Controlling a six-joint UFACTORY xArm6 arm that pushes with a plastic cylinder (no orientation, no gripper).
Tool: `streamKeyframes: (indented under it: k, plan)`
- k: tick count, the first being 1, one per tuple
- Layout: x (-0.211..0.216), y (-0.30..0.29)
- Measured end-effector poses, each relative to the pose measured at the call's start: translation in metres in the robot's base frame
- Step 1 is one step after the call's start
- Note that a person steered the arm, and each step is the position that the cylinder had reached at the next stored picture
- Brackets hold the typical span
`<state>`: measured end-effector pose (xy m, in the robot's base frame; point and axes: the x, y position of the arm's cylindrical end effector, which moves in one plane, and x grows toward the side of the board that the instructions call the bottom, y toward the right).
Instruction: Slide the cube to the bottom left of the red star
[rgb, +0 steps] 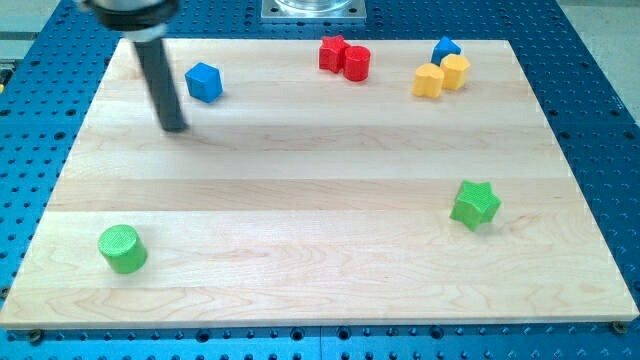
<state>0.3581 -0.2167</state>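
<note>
Nearest the view's bottom, a green cylinder (122, 249) stands upright on the wooden board (320, 270), close to the bottom left corner. Further up and well apart on the view's right sits a green star (475, 204), alone on its part of the board.

Beyond these, on the view's left, my tip (175, 127) touches the board at the end of the dark rod, which rises toward the top left corner of the view. There is no claw on this arm, only the rod, so nothing opens or closes and nothing is held. The tip sits just below and to the left of the blue cube (204, 82), near it but with a sliver of wood showing between them.

Along the far edge, the red star (333, 53) touches a red cylinder (357, 63) on its right; the blue cube lies well apart to their left. Further right, two yellow blocks, a yellow hexagonal block (428, 80) and a yellow heart (455, 71), press together, with a small blue block (446, 48) just behind them, its shape unclear. A blue perforated table (600, 120) surrounds the board.
</note>
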Motion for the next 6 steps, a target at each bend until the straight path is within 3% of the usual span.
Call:
streamKeyframes:
  k: [1, 2, 3, 4, 5, 6]
  plan:
    - [-0.046, -0.038]
    - [-0.062, 0.016]
    - [-0.029, 0.094]
    - [-0.023, 0.133]
    - [-0.054, 0.089]
    - [-0.071, 0.097]
